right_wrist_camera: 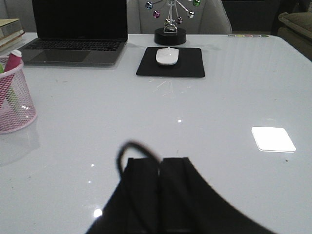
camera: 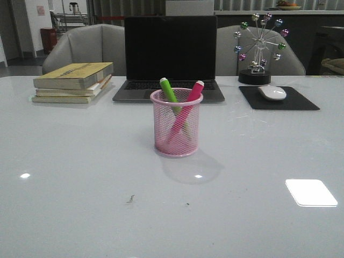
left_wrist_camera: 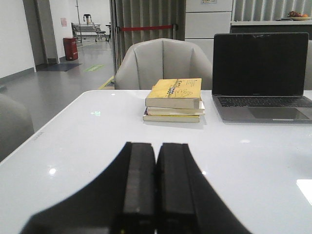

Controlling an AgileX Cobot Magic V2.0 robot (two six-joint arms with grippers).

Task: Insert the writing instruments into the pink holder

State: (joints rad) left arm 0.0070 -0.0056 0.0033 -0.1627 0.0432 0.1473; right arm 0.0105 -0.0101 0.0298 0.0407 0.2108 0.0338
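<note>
Pens, green (camera: 169, 92) and pink (camera: 189, 105), both sit crossed in the pink cup (camera: 176, 141). Left gripper (left_wrist_camera: 156, 183) and right gripper (right_wrist_camera: 160, 183) are clenched empty, well clear. Job looks done, nothing left but parking.

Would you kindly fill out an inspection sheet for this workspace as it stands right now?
Surface: glossy white table with light glare and a few small specks near the front.
Job's things: green pen and pink pen both stand crossed inside the pink holder, which is upright.
Clutter: stacked books, open laptop, mouse on a black pad, ball ornament.
Grippers: left tool shut and empty; right tool shut and empty; both away from the holder.
Cables: a dark loop by the right tool.
Surroundings: grey chairs behind the table.
</note>
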